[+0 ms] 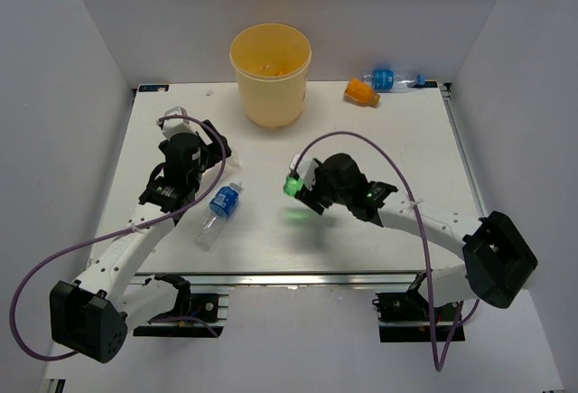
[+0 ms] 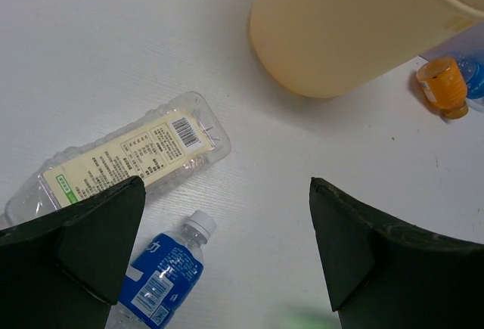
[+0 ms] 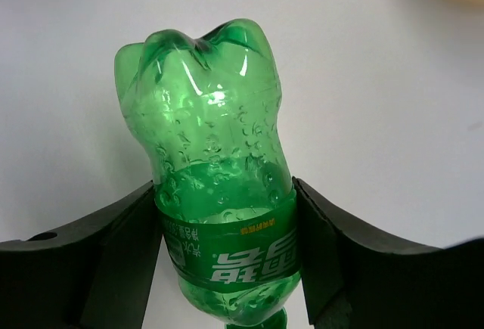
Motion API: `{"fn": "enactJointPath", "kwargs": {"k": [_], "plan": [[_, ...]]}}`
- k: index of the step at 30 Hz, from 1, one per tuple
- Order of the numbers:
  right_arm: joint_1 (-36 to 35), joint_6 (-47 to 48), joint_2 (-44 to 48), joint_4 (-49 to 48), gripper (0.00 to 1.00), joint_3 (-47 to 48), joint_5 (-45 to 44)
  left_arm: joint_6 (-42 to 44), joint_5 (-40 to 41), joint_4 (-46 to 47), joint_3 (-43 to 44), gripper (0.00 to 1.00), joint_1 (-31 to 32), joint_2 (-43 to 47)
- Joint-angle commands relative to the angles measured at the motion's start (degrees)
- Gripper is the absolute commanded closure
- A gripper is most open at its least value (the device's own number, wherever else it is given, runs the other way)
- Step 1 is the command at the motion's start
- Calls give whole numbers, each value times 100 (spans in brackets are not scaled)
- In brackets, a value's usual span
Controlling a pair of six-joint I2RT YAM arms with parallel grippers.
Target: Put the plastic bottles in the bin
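top view first: the bin [image 1: 271,108] stands upright at the far middle of the white surface [image 1: 361,226], and something orange shows down inside it, too small to tell what. off to its right, by the far edge, an orange bottle [image 1: 361,92] lies on its side, and the far blue-label bottle [image 1: 390,79] lies just beside it. the left gripper [image 1: 215,145] hovers over the left half of the surface, pointing toward the bin. the near blue-label bottle [image 1: 219,210] lies flat just right of that arm. the right gripper [image 1: 300,185] is mid-surface, well short of the bin, with the green bottle [image 1: 292,183] showing at its tip.

over to the left wrist camera: the fingers [image 2: 98,238] are spread wide, nothing held between them, the near blue-label bottle partly showing in the gap. a clear bottle with a cream label [image 2: 128,155] lies on its side ahead of the left finger. the near blue-label bottle lies closer in, its white cap pointing away from the camera. the bin's wall fills the top right, and the orange bottle sits past it at the right edge.

right wrist camera now: the gripper is clamped on the green bottle, both fingers [image 3: 113,253] pressed against its label band. the lobed base points away from the camera, neck toward the wrist, with liquid visible inside.
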State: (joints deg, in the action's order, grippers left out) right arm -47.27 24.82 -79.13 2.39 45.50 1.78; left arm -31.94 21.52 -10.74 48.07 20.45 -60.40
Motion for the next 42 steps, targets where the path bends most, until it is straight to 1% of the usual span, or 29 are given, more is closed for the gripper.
{"fn": "enactJointPath", "kwargs": {"k": [1,3,5,8,9,10,11,12,13,14,15,17,18,19,20,21,22,24,25,26,27,28,29,30,33,35,38,40,42], "plan": [[33,-267,320,-1275,68,889,-582,39,72,28,-96,2,3,160],[147,-459,189,-1469,69,1460,-661,-22,46,-7,-114,2,3,125],[287,-662,39,-1960,70,1986,-827,-40,2,-24,-97,2,3,90],[533,-1082,-426,-2522,69,2620,-1004,-49,-7,-103,-70,2,3,55],[586,-1180,-715,-2620,68,3101,-996,-49,19,-112,-88,2,3,55],[622,-1259,-865,-2734,66,3323,-1030,-75,97,-112,-96,2,3,81],[692,-1321,-1050,-2866,69,3560,-1135,-93,142,-138,-105,2,3,90],[718,-1330,-1443,-3059,71,4067,-1188,-93,177,-139,-105,2,3,107],[754,-1330,-1665,-3087,71,4360,-1215,-75,203,-121,-105,2,3,134],[832,-1348,-2102,-3113,71,4650,-1259,-75,230,-130,-97,2,3,134],[877,-1400,-2341,-3183,70,5209,-1294,-75,247,-130,-96,2,3,134],[1017,-1506,-2781,-3420,68,5705,-1399,-49,256,-112,-70,2,3,143],[1070,-1672,-3235,-3682,61,5942,-1382,-49,248,-112,-61,2,-6,143],[1114,-1717,-3484,-3824,56,6467,-1295,-49,239,-104,-61,2,-6,143],[1210,-1735,-4034,-3877,49,6811,-1016,-49,239,-86,-70,2,-6,134],[1246,-1778,-4370,-3834,33,7250,-917,-49,239,-86,-70,2,-6,134],[1281,-1901,-4704,-3434,26,8403,-838,-40,239,-129,-53,2,-6,125],[1351,-1989,-5651,-3097,11,9438,-609,-49,239,-156,-9,2,-6,116],[1360,-2059,-5805,-3087,11,9721,-539,-49,221,-156,9,2,-14,116],[1360,-2086,-5850,-3157,11,9680,-425,-49,178,-147,18,2,-23,125],[1360,-2139,-5676,-3297,11,9428,-381,-40,160,-130,26,2,-23,134],[1360,-2156,-5527,-3472,11,9094,-337,-49,134,-130,35,2,-23,117],[1360,-2157,-5247,-3839,11,8517,-302,-49,125,-121,44,2,-32,116],[1369,-2131,-5174,-3878,11,8424,-266,-49,72,-121,70,2,-32,90],[1369,-2025,-5139,-3291,11,8773,-222,-58,-51,-86,79,2,-32,20],[1369,-1972,-4938,-3097,11,8749,5,-75,-104,-77,88,2,-32,-15],[1369,-1989,-4447,-2991,11,8389,77,-110,-139,-86,123,2,-32,-94],[1369,-1964,-4173,-2737,11,8099,199,-128,-183,-156,193,2,-32,-138],[1369,-1919,-3681,-2316,11,7853,480,-180,-227,-217,229,2,-23,-191]]}}
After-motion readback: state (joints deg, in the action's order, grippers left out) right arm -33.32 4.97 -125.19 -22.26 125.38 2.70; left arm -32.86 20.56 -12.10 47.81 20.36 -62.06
